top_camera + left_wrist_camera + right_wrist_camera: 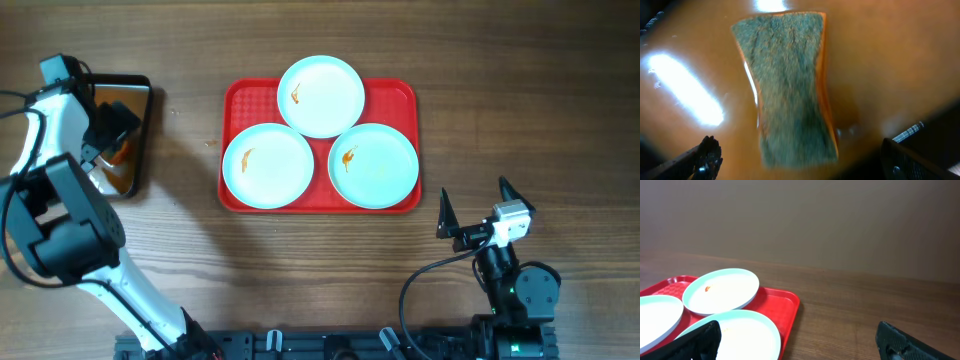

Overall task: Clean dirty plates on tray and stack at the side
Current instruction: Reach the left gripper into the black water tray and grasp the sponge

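Note:
Three pale mint plates lie on the red tray [395, 95]: one at the back [320, 95], one front left [267, 165], one front right [373, 165]. Each carries a small orange smear. My left gripper [110, 130] is open above the black pan, well left of the tray. In the left wrist view its fingers [802, 162] straddle a green-topped orange sponge [787, 80] lying in brown water, without touching it. My right gripper [475, 212] is open and empty over the bare table, right of the tray's front corner. The right wrist view shows its open fingers [800, 345], the tray [785, 302] and the plates [722, 290].
The black pan [135, 100] of brownish water stands at the left, apart from the tray. Bare wooden table surrounds the tray. The arm bases sit at the front edge.

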Motion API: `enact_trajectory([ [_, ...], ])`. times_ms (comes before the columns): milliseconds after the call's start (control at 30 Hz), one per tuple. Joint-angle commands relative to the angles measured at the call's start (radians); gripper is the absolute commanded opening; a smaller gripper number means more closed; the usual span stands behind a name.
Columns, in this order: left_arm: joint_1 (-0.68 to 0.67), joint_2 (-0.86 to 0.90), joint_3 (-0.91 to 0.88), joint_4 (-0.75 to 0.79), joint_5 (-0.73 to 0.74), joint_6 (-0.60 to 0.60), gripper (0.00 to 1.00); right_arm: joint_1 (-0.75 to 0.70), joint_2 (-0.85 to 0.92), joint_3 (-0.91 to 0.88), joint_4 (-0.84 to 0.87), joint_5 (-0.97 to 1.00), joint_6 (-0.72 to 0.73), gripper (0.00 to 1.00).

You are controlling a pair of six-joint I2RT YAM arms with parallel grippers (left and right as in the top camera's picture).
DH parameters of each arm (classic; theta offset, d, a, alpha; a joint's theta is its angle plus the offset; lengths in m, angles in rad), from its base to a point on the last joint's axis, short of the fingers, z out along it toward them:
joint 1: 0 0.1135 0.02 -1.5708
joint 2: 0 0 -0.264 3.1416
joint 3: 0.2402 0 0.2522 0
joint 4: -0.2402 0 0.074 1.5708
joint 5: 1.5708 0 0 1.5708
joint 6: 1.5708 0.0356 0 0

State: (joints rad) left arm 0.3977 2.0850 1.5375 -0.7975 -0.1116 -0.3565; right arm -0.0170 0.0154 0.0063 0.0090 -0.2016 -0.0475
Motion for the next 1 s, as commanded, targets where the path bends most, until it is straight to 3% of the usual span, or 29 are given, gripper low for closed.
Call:
enact_trajectory([
  [0, 0.014, 0.075, 0.015, 0.037, -0.028, -0.080, 1.00, -0.006, -0.006, -0.001, 0.005, 0.006, -0.005, 1.00],
  [67, 0.024, 0.103, 0.015, 0.059, -0.027, -0.106, 0.99, -0.006, -0.006, -0.001, 0.005, 0.006, -0.005, 1.00],
  [133, 0.027, 0.123, 0.014, 0.066, -0.024, -0.105, 0.91, -0.006, -0.006, -0.001, 0.005, 0.006, -0.005, 1.00],
  [233, 0.027, 0.137, 0.013, 0.064, 0.016, -0.104, 0.58, -0.006, -0.006, -0.001, 0.005, 0.006, -0.005, 1.00],
  [300, 0.026, 0.137, 0.013, 0.057, 0.018, -0.104, 0.17, -0.006, -0.006, -0.001, 0.005, 0.006, -0.004, 1.00],
  [367, 0.026, 0.137, 0.013, 0.039, 0.018, -0.105, 0.04, -0.006, -0.006, -0.001, 0.005, 0.006, -0.005, 1.00],
  [433, 0.026, 0.135, 0.013, 0.016, 0.017, -0.104, 0.04, -0.006, -0.006, -0.001, 0.005, 0.006, -0.004, 1.00],
  [467, 0.026, 0.135, 0.013, 0.005, 0.017, -0.104, 0.04, -0.006, -0.006, -0.001, 0.005, 0.006, -0.005, 1.00],
  [500, 0.026, 0.135, 0.013, -0.006, 0.017, -0.104, 0.41, -0.006, -0.006, -0.001, 0.005, 0.006, -0.005, 1.00],
  [533, 0.026, 0.135, 0.013, -0.019, 0.017, -0.104, 1.00, -0.006, -0.006, -0.001, 0.005, 0.006, -0.005, 1.00],
  [700, 0.026, 0.135, 0.013, -0.060, 0.125, -0.104, 0.99, -0.006, -0.006, -0.001, 0.005, 0.006, -0.005, 1.00],
  [833, 0.026, 0.135, 0.013, -0.061, 0.165, -0.104, 0.55, -0.006, -0.006, -0.001, 0.005, 0.006, -0.004, 1.00],
  [900, 0.026, 0.135, 0.013, -0.061, 0.165, -0.105, 0.19, -0.006, -0.006, -0.001, 0.005, 0.006, -0.005, 1.00],
  [967, 0.026, 0.135, 0.013, -0.060, 0.164, -0.104, 0.08, -0.006, -0.006, -0.001, 0.005, 0.006, -0.005, 1.00],
])
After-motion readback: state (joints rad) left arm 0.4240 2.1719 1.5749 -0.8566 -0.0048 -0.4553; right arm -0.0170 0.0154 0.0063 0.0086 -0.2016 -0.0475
